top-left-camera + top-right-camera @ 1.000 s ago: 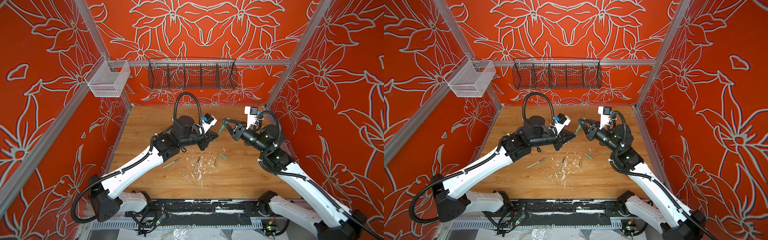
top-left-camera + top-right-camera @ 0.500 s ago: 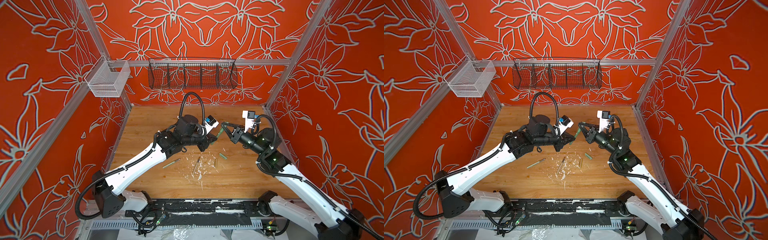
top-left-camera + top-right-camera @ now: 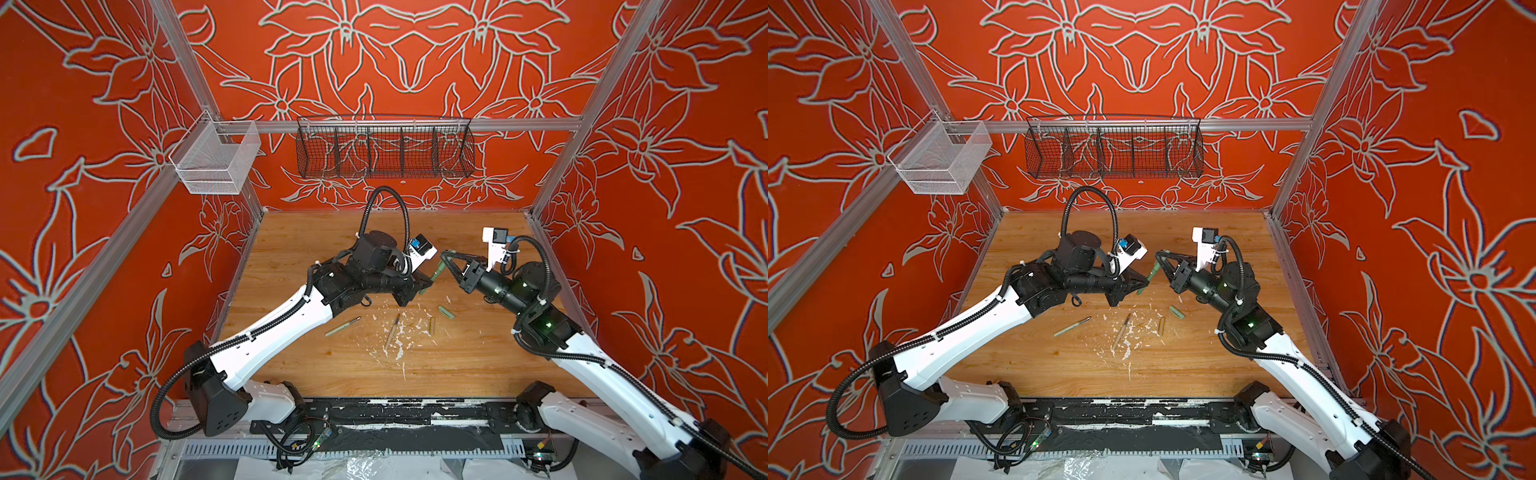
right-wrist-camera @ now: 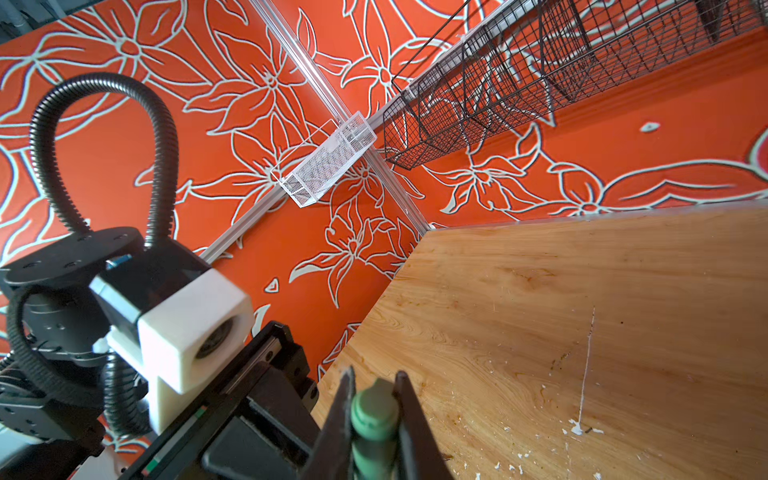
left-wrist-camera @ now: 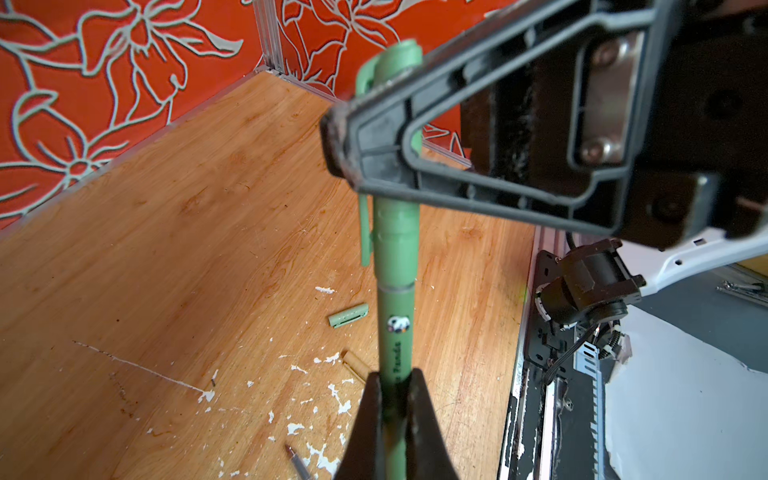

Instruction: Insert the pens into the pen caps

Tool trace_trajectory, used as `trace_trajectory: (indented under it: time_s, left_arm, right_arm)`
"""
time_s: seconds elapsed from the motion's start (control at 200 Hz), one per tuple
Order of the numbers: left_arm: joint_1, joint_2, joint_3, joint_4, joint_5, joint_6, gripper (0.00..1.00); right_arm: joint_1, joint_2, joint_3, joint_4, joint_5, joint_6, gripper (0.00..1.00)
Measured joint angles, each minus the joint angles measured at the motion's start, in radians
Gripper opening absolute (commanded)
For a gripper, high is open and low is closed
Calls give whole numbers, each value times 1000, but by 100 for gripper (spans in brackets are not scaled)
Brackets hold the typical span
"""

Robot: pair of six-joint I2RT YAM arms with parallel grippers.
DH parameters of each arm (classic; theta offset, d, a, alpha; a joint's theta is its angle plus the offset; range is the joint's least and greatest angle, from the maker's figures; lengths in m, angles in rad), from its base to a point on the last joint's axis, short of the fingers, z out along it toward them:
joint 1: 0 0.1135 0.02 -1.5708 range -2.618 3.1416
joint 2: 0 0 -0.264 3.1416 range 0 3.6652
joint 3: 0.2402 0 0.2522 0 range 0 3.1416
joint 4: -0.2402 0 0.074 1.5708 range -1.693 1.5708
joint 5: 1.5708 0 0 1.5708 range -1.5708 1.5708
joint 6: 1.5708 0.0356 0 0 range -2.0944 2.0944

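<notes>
Arms drew together over the last second — light green cap (image 5: 395, 232) now sat on light green pen (image 5: 395, 316), above desk (image 5: 166, 249); left claw (image 5: 392, 399) clamped barrel; right claw (image 4: 372, 399) pinched cap; likely one pair done, two remaining.

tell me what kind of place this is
Most likely a robot test cell: a wooden tabletop boxed in by orange flower-patterned walls, a left arm and right arm mounted at its front edge, and a black wire basket on the back wall.
</notes>
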Motion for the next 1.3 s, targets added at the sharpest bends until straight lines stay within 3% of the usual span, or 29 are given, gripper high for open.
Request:
trace_trajectory:
  time_s: [0.23, 0.35, 0.495, 0.761, 0.981, 1.301]
  left_arm:
    - [20, -48, -38, 143, 21, -18, 0]
    - [19, -97, -124, 155, 14, -41, 0]
    - [19, -119, -193, 129, -51, -72, 0]
    - [70, -85, -167, 11, -186, -162, 0]
    - [192, 48, -122, -79, -260, -271, 0]
    - [291, 329, -66, -114, -247, -311, 0]
  right_arm:
    - [14, 10, 55, -140, -27, -31, 51]
    - [-6, 8, 106, -153, -27, -44, 55]
    - [-34, -36, 132, -184, -23, -57, 57]
    - [-51, -121, 152, -390, 74, -103, 59]
    - [-51, -90, 157, -615, 193, -148, 59]
    - [-51, -109, 31, -696, 227, -175, 59]
